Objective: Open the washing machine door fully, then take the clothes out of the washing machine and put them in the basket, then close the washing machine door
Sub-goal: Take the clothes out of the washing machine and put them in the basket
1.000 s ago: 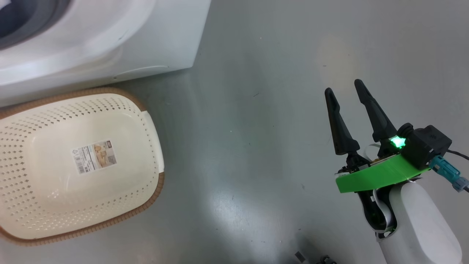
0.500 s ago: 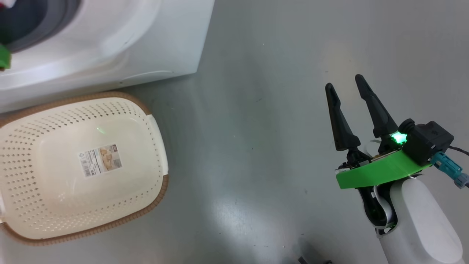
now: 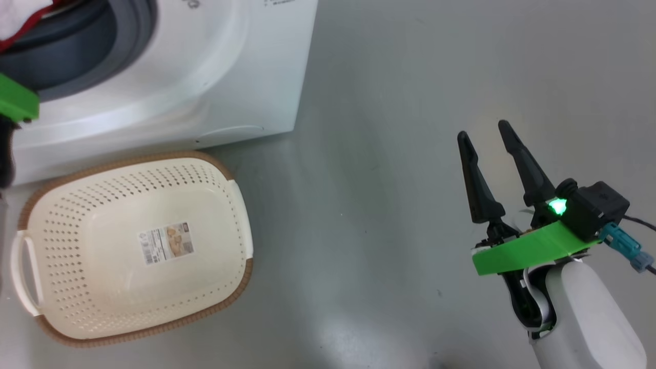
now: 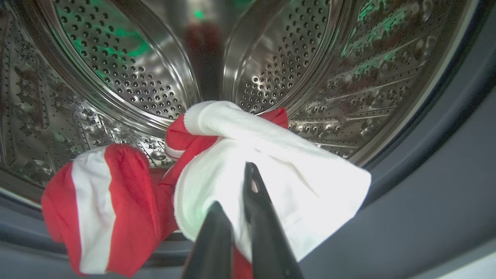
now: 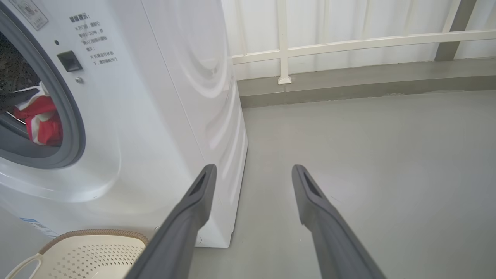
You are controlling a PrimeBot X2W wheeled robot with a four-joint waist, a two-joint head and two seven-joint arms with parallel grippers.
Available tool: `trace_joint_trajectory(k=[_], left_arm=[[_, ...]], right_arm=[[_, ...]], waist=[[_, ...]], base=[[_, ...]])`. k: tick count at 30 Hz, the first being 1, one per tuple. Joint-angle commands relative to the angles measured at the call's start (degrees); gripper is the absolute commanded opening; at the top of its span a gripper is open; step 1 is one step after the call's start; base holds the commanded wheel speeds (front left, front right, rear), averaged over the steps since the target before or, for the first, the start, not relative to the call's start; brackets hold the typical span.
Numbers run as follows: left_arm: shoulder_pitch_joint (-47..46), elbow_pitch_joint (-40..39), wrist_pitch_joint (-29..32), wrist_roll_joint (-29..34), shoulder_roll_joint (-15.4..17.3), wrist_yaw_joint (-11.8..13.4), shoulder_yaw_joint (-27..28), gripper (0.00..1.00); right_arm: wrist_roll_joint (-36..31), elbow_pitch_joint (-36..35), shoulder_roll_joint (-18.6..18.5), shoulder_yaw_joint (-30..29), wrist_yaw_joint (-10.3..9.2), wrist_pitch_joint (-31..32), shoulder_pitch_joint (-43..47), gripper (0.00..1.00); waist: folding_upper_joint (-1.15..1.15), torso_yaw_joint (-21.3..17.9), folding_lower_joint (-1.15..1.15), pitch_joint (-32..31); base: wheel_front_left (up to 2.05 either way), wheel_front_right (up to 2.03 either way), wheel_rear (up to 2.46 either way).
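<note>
Left gripper [image 4: 234, 192]: fingers closed on a white panel of the clothes [image 4: 271, 155], which lie at the front lip of the drum [image 4: 128, 77], with one red-and-white fold hanging over the grey ring [image 4: 445, 193]. Lift slightly, then withdraw straight out through the mouth so the loose fold clears the ring. The pinch looks thin, so pull slowly. Lower the bundle to the basket [image 3: 77, 205], which stands empty on the floor [image 3: 384, 154] at the washer [image 3: 205, 77] front lower edge. Release only above the basket's middle. Right gripper [image 3: 484, 130]: fingers wide apart, holding nothing, over bare floor well apart from the basket
</note>
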Motion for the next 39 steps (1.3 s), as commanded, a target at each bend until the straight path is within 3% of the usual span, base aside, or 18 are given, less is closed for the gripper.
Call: trace_joint_trajectory(k=[1,13,21,39], left_arm=[[2.69,-3.55,-0.48,1.87,1.99,0.27,4.13,0.00],[16.69,-20.55,-0.50,16.13,-5.18,0.12,19.13,0.00],[24.42,-29.55,-0.50,19.28,-8.78,0.09,21.79,0.00],[39.22,-48.75,-0.50,20.84,-11.07,0.08,25.64,0.00]], right_arm=[[-0.42,-1.00,-0.27,1.11,0.36,-0.36,1.85,1.00],[-0.37,-0.15,-1.36,0.98,0.36,-0.36,4.07,1.00],[-0.29,0.21,-2.14,0.78,0.36,-0.36,6.21,1.00],[-0.41,-0.08,-2.48,-0.28,0.36,-0.36,9.23,1.00]], waist=[[0.00,1.03,0.00,-2.31],[0.00,3.28,0.00,-8.37],[0.00,4.63,0.00,-12.38],[0.00,5.89,0.00,-16.72]], base=[[0.00,0.00,0.00],[0.00,0.00,0.00],[0.00,0.00,0.00],[0.00,0.00,0.00]])
